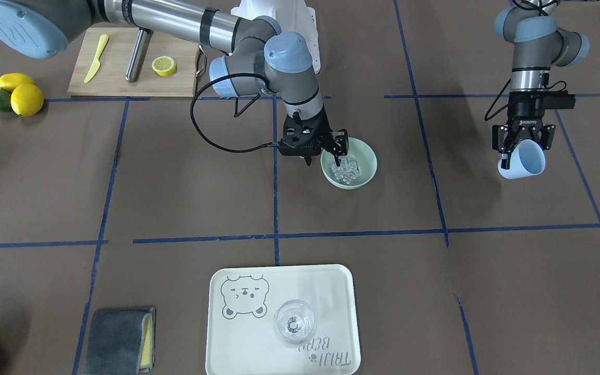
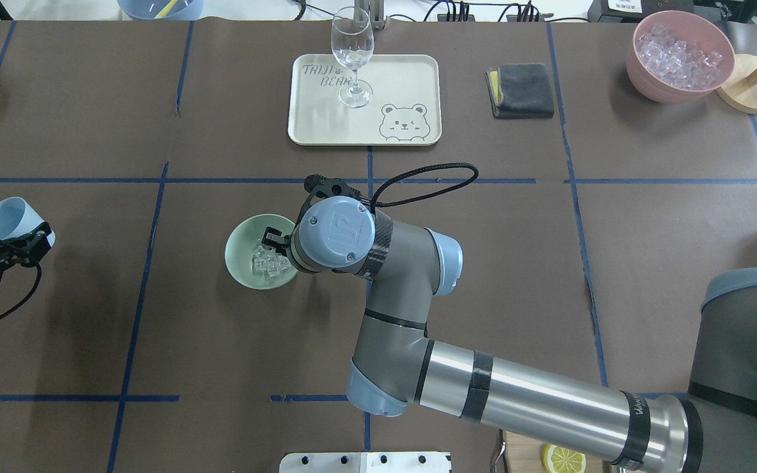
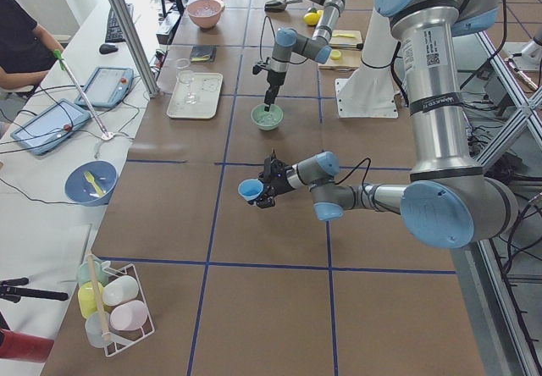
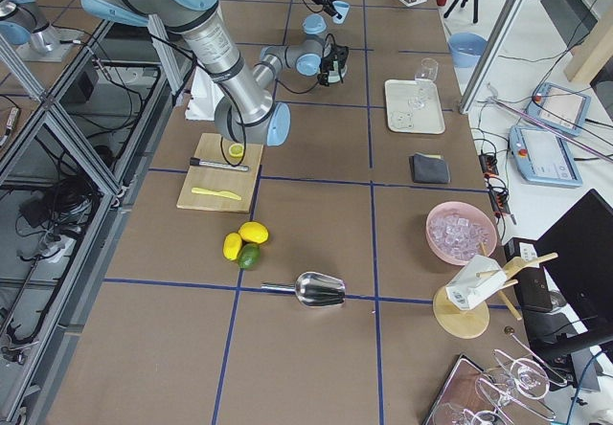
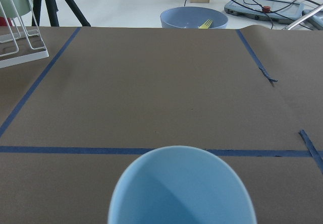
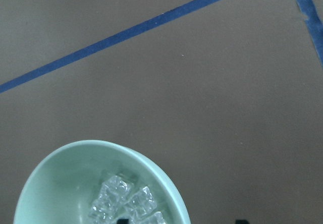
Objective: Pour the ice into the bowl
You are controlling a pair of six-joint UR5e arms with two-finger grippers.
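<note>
Sitting in mint bowl (image 1: 366, 160): clear glassy ice (image 1: 347, 170). R gripper (image 1: 324, 159) spread; L gripper (image 1: 523, 147) pinching cup (image 1: 526, 162).

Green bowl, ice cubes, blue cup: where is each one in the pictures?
bowl (image 1: 365, 156): front-facing view, bare inner wall.
ice (image 1: 349, 170): front-facing view, middle of the cluster.
light blue cup (image 1: 526, 159): front-facing view, its side.

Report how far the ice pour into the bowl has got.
Done: the ice lies in the mint bowl. In hand: the left tool holds the light blue cup tipped on its side, well away from the bowl, with no ice showing inside. The right tool straddles the bowl's rim, open. Remaining: likely only setting the cup down and clearing the right tool away.
</note>
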